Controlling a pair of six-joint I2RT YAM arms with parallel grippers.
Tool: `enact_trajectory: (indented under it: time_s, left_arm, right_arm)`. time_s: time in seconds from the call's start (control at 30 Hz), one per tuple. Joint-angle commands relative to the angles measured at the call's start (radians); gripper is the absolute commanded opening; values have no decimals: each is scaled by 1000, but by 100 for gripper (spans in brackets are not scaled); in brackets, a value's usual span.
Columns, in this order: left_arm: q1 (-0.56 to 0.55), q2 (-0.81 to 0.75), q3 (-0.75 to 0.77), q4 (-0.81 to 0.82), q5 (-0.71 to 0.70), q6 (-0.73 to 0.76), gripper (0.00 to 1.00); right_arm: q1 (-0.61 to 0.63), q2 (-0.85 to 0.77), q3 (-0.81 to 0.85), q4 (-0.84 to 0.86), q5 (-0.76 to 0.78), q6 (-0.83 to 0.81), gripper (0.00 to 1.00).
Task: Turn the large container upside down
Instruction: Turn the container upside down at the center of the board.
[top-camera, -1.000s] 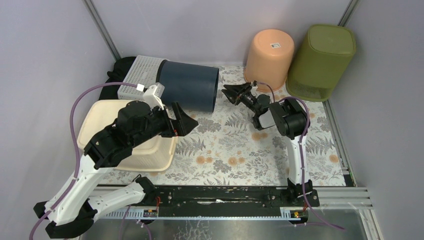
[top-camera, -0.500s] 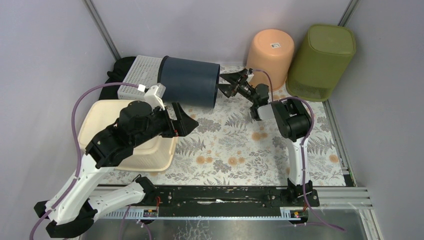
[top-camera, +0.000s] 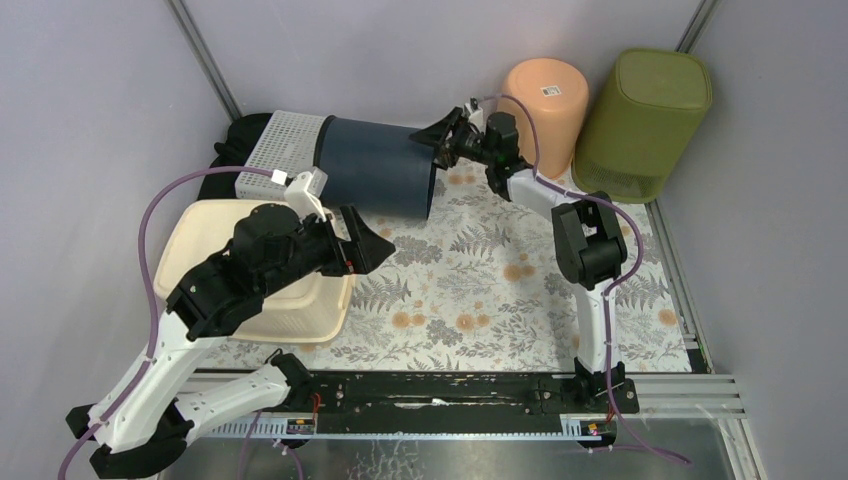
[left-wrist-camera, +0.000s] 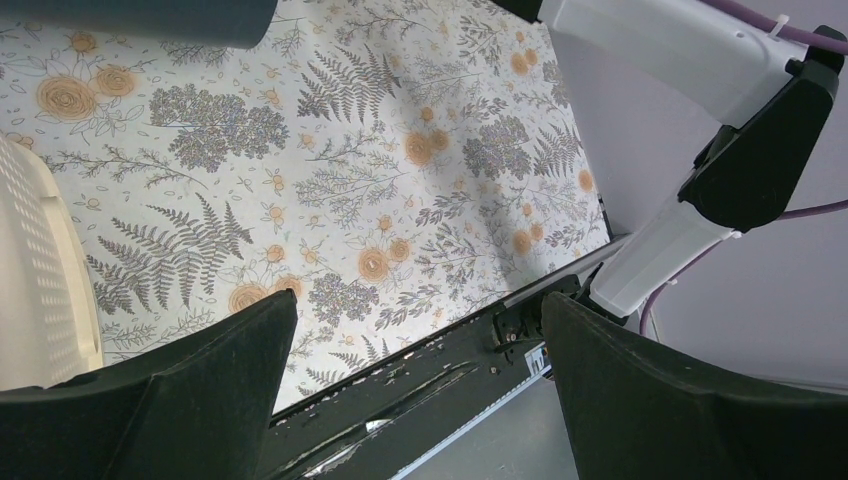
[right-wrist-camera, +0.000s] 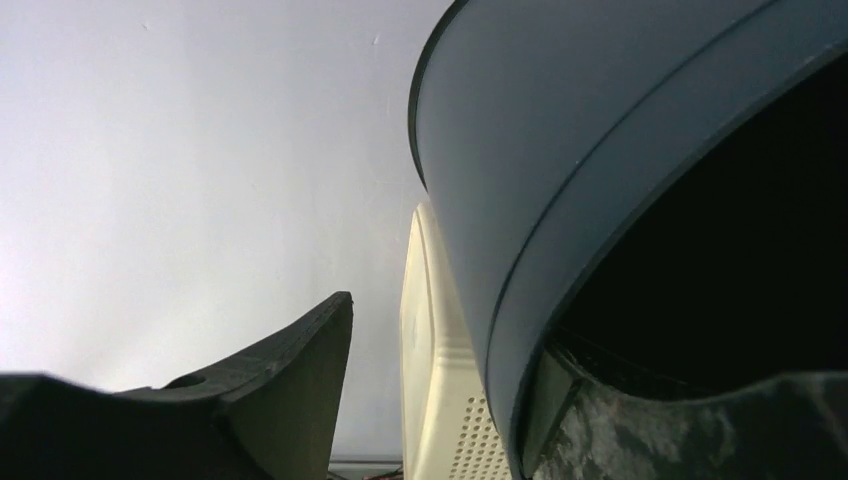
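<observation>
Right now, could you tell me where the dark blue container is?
The dark blue container lies on its side at the back, left of centre in the top view, between the white mesh basket and the right gripper at its rim.

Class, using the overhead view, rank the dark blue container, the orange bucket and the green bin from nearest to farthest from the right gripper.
1. The dark blue container, lying on its side at the back, with its open rim right at the right gripper.
2. The orange bucket, at the back, just right of the gripper.
3. The green bin, in the back right corner.
</observation>
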Motion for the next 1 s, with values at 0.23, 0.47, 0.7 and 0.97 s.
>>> enact_trajectory:
  time_s: [0.23, 0.47, 0.7, 0.97]
  left_arm:
    - [-3, -12, -3, 17, 0, 5, 100]
    - [-3, -7, 0, 18, 8, 5, 100]
    - [-4, -10, -5, 18, 7, 4, 100]
    - [-3, -8, 26, -19, 9, 8, 100]
  right_arm:
    - [35, 20, 118, -287, -199, -110, 58]
    - [52, 58, 137, -232, -274, -52, 51]
    - [64, 73, 113, -63, -301, 74, 16]
    - [65, 158, 76, 612, -188, 504, 0]
